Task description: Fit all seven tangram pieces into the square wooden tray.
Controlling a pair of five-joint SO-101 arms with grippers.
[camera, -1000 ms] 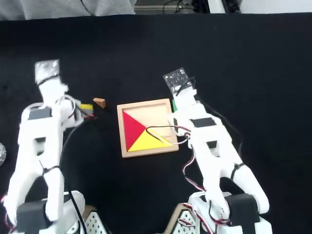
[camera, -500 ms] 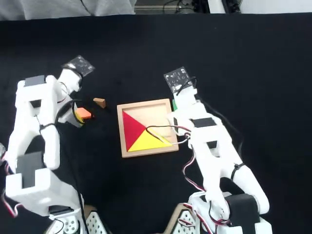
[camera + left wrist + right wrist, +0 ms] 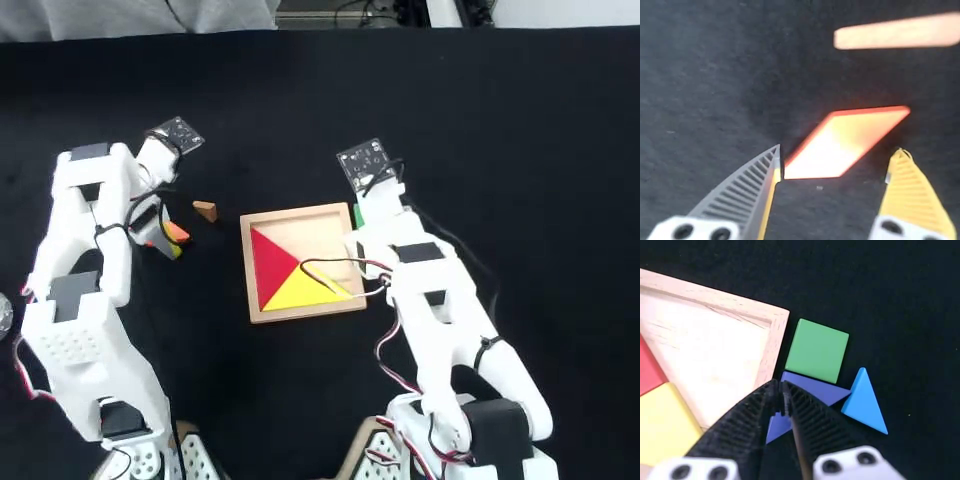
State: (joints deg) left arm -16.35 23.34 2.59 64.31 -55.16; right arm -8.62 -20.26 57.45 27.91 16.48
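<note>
The square wooden tray (image 3: pixel 310 215) lies mid-table and holds a red triangle (image 3: pixel 270 262) and a yellow triangle (image 3: pixel 300 290). Left of it lies an orange parallelogram (image 3: pixel 847 142), and my left gripper (image 3: pixel 839 151) stands open just over it, one finger on each side. A small tan triangle (image 3: pixel 205 210) lies just beyond. My right gripper (image 3: pixel 780 386) is shut with nothing in it, by the tray's far right corner (image 3: pixel 776 335), over a dark blue triangle (image 3: pixel 815 391). A green square (image 3: pixel 817 350) and a light blue triangle (image 3: pixel 863 402) lie next to it.
Black cloth covers the table. The right arm (image 3: pixel 420 270) leans over the tray's right edge, with its cable (image 3: pixel 325 270) trailing across the yellow triangle. A pale blurred piece (image 3: pixel 900 32) lies beyond the orange one in the left wrist view.
The left arm turned in place and lowered its open gripper around the orange parallelogram. The right arm has kept still.
</note>
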